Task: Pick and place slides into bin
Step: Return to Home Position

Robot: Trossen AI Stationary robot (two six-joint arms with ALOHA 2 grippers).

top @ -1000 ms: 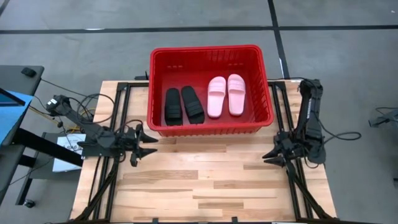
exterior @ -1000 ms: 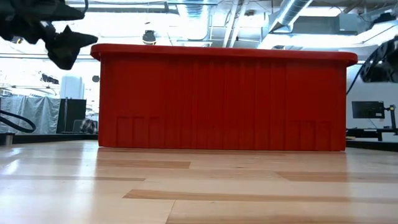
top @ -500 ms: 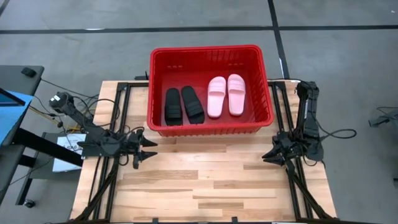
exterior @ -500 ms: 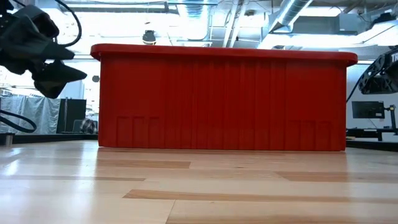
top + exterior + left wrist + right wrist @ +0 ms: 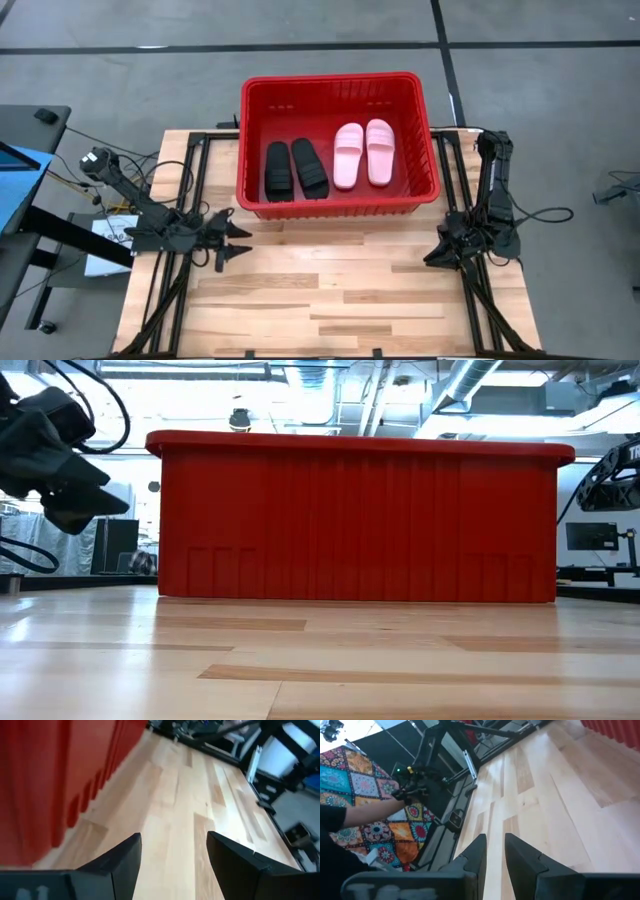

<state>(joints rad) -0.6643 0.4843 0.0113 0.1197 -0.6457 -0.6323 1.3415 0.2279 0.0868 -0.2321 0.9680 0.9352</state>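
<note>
The red bin (image 5: 330, 80) stands at the table's far middle and fills the low view (image 5: 360, 520). Inside it, flat on the bin floor, lie the black pair of slides (image 5: 294, 169) on the left and the pale pink pair (image 5: 364, 153) on the right. My left gripper (image 5: 238, 241) is open and empty, just off the bin's near left corner; the left wrist view (image 5: 173, 840) shows bare wood between its fingers. My right gripper (image 5: 432, 253) is empty by the bin's near right corner, its fingers together but for a narrow slit (image 5: 495, 836).
Bare wooden tabletop (image 5: 330, 290) lies between the bin and the near edge. Black frame rails (image 5: 170, 290) run along both sides of the table. In the right wrist view a person's arm (image 5: 365, 812) reaches to a device beyond the table's edge.
My left gripper has gone down and a little toward the table's left edge, staying open and empty. The slides and the bin have kept still.
</note>
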